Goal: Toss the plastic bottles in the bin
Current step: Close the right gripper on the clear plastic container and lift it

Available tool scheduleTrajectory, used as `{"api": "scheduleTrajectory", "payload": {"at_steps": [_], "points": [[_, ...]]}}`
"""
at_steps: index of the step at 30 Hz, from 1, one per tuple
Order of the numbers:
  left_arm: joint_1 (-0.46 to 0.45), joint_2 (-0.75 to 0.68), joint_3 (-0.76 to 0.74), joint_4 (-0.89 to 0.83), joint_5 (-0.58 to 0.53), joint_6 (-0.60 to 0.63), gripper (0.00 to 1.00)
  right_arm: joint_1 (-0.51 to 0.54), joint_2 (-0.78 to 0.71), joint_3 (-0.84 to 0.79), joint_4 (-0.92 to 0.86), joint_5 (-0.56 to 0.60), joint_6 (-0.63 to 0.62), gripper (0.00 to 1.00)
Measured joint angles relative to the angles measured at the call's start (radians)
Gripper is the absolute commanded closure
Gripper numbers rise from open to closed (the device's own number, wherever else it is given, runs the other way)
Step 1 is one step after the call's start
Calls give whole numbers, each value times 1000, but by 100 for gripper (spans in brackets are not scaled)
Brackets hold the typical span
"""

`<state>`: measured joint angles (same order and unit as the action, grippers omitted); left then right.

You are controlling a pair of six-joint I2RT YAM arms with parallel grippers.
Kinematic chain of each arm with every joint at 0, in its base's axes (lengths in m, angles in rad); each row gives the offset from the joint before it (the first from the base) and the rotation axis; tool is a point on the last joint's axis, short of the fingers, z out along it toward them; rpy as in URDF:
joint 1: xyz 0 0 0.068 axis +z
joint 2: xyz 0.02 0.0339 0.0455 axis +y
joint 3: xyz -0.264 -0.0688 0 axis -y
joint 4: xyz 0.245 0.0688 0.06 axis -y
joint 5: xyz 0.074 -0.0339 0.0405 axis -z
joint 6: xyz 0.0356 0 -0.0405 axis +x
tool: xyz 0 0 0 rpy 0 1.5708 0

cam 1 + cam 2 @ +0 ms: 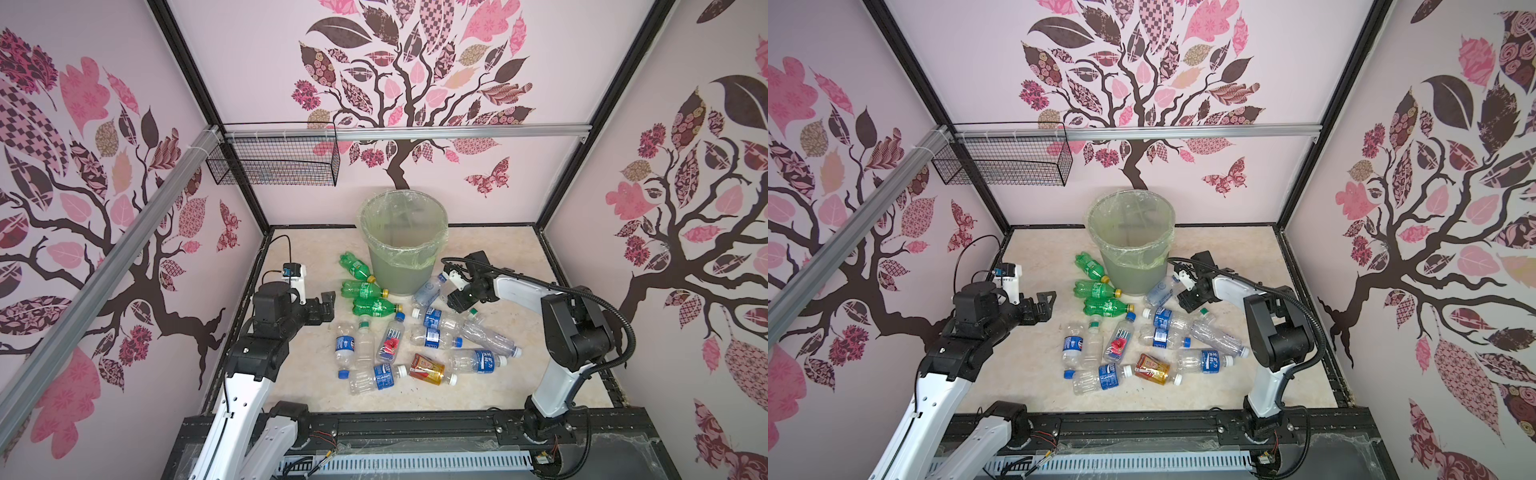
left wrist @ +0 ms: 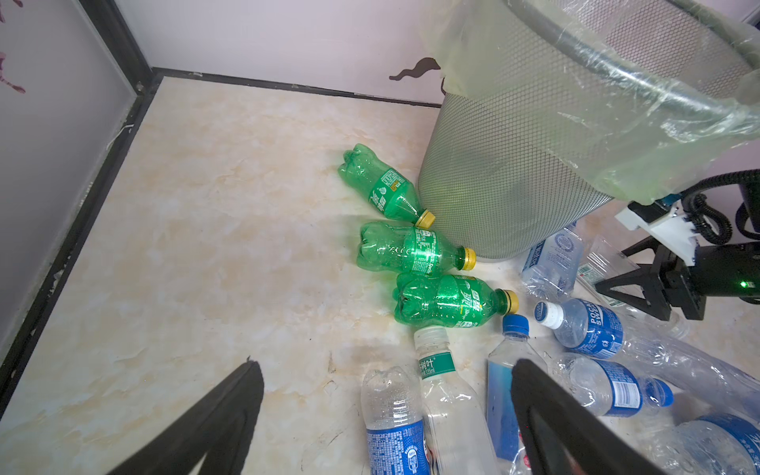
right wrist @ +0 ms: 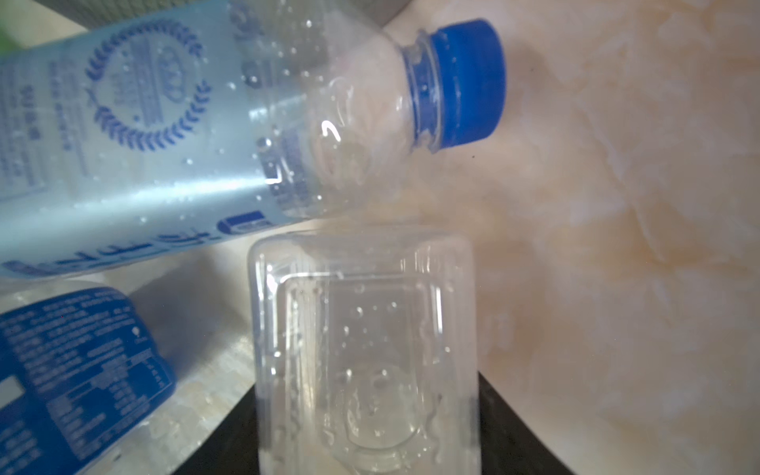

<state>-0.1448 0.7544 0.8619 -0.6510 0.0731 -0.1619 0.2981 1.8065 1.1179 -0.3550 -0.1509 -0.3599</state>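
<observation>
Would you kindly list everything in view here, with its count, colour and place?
green bottles: three, green with yellow caps, lying left of the bin's foot.
clear bottles: about ten, mostly blue-labelled, lying scattered in front of the bin.
amber bottle: one, amber with a red label, at the heap's near edge.
bin: one, grey-green with a greenish liner, back centre.
wire basket: one, black, hung on the back rail.
table: one, cream marbled.
walls: three, pink with tree pattern.
left gripper: black, open, left of the bottles.
right gripper: black, closing on a square clear bottle beside the bin.
</observation>
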Motion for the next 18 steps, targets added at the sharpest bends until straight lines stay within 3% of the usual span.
{"api": "scheduleTrajectory", "payload": {"at_steps": [12,18], "points": [[0,0,0,4,-7,-3,2,-20,-22,8,42,111,122,57],[0,0,0,1,-19,-2,2,-79,-154,6,45,126,217,62]]}}
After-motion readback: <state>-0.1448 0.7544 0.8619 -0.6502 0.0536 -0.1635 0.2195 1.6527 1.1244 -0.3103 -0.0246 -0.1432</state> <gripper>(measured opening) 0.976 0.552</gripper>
